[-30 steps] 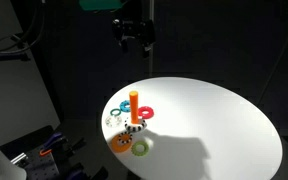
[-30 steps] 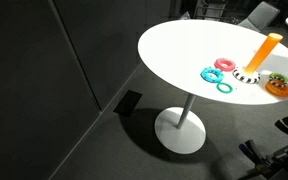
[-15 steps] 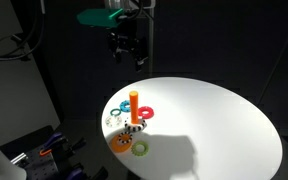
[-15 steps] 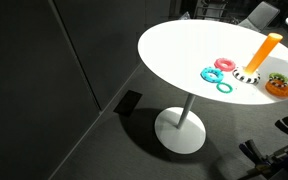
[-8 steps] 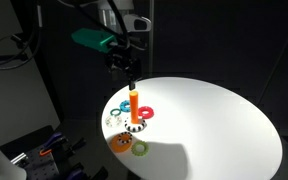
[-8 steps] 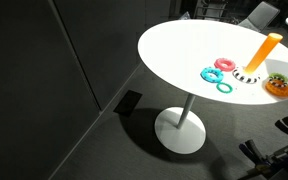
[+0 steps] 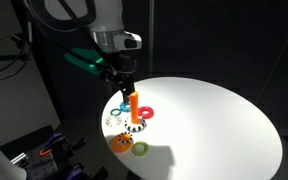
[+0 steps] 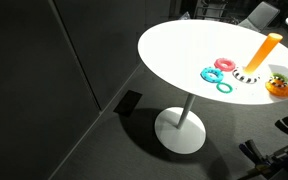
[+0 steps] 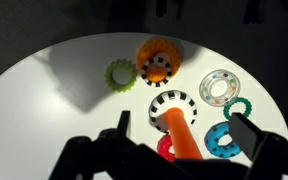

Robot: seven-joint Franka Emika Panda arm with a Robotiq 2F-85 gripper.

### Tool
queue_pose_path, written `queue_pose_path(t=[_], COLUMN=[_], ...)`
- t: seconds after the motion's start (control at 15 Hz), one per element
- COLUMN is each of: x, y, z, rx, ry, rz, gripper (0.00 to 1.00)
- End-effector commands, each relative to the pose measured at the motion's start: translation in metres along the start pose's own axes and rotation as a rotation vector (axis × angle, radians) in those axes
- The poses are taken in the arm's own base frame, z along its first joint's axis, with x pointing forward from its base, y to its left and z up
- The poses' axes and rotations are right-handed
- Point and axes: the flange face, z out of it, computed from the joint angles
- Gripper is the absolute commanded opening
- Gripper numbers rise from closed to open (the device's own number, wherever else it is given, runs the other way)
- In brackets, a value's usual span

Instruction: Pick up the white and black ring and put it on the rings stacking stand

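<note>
The white and black ring point(image 9: 159, 68) lies in the middle of a larger orange ring point(image 9: 157, 52); in an exterior view point(image 7: 124, 138) its stripes show there too. The rings stacking stand, an upright orange peg point(image 7: 134, 103), shows in both exterior views point(image 8: 269, 50) and the wrist view point(image 9: 180, 135). A white and black striped ring-shaped piece point(image 9: 171, 105) surrounds its foot. My gripper point(image 7: 125, 90) hangs just above and beside the peg's top, open and empty. In the wrist view my gripper point(image 9: 184, 130) has a finger on either side of the peg.
The toys sit near the edge of a round white table point(image 7: 224, 130). A green ring point(image 9: 120, 75), a clear ring point(image 9: 218, 88), a teal ring point(image 9: 240, 108), a blue ring point(image 9: 222, 140) and a pink ring point(image 9: 169, 148) lie around the peg.
My arm has come down from higher up to just over the peg. The rings and the peg have not moved.
</note>
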Motion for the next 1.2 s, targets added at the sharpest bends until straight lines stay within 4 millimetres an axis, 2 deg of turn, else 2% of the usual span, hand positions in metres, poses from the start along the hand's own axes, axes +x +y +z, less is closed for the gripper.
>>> queue_pose_path(t=[0.0,0.13,0.4,1.13], x=[0.000,0.000,-0.008,-0.013], y=[0.000,0.000,0.005,0.001], z=[-0.001,-0.002,0.020,0.095], rx=[0.000,-0.001,-0.021,-0.039], ry=[0.001,0.003,0.010,0.033], rz=[0.000,0.000,0.021,0.018], gripper=[1.00,1.00,1.00,1.00])
